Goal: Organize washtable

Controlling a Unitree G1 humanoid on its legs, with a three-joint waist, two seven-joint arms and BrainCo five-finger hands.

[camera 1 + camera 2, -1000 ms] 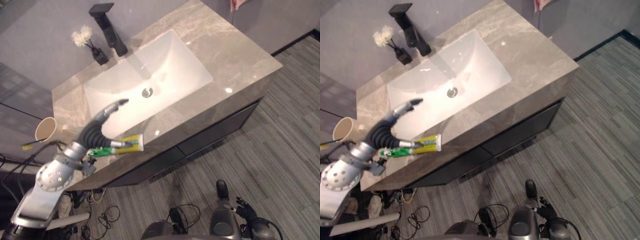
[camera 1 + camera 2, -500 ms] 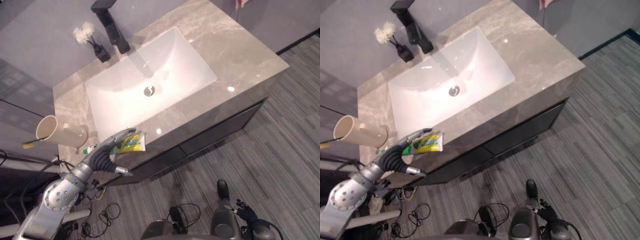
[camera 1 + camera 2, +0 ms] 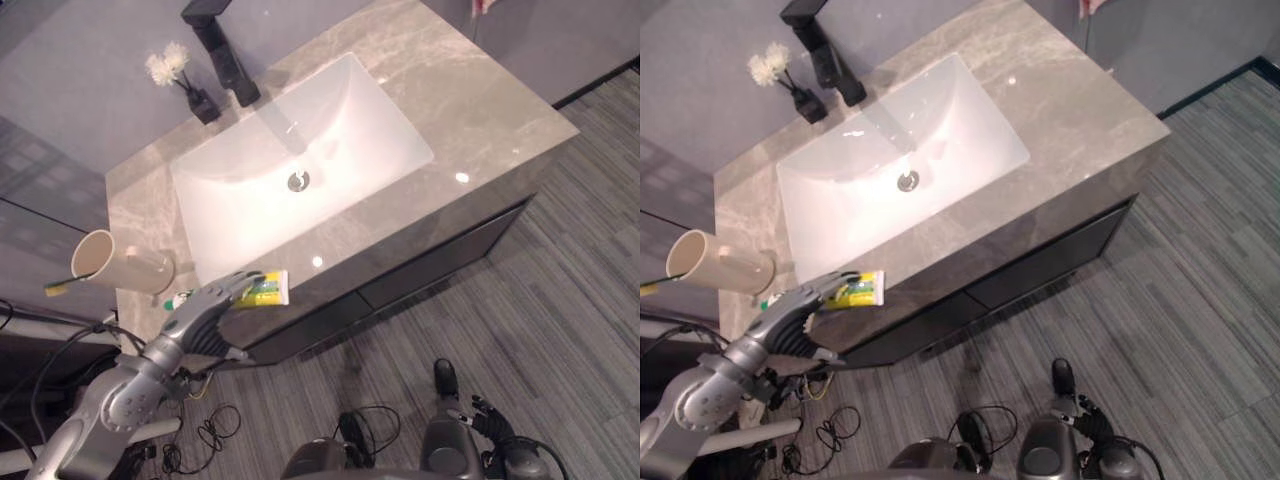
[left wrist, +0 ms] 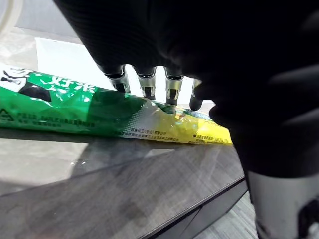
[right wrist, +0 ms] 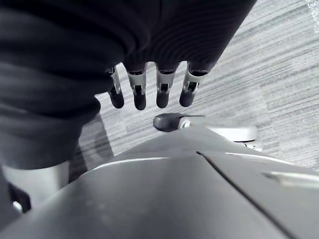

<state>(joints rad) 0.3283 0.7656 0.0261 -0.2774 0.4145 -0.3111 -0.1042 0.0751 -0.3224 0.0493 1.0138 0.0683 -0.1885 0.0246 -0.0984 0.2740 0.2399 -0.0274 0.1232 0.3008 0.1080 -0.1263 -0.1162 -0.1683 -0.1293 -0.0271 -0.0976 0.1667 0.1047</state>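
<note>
The left hand (image 3: 205, 305) reaches over the toothpaste tube (image 4: 99, 114), its fingers (image 4: 144, 82) loosely straight against the tube's far side, with no pinch visible. The tube lies flat at the counter's (image 3: 470, 110) front left edge, near the cup (image 3: 110, 262). This looks like the pickup step; next, fingers and thumb must close round the tube. The right hand (image 5: 149, 92) hangs relaxed, fingers straight, above the floor.

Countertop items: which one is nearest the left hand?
The green-and-yellow toothpaste tube at the front edge: the left hand touches it. The beige cup stands upright farther left, and the flower vase stands back by the faucet.
</note>
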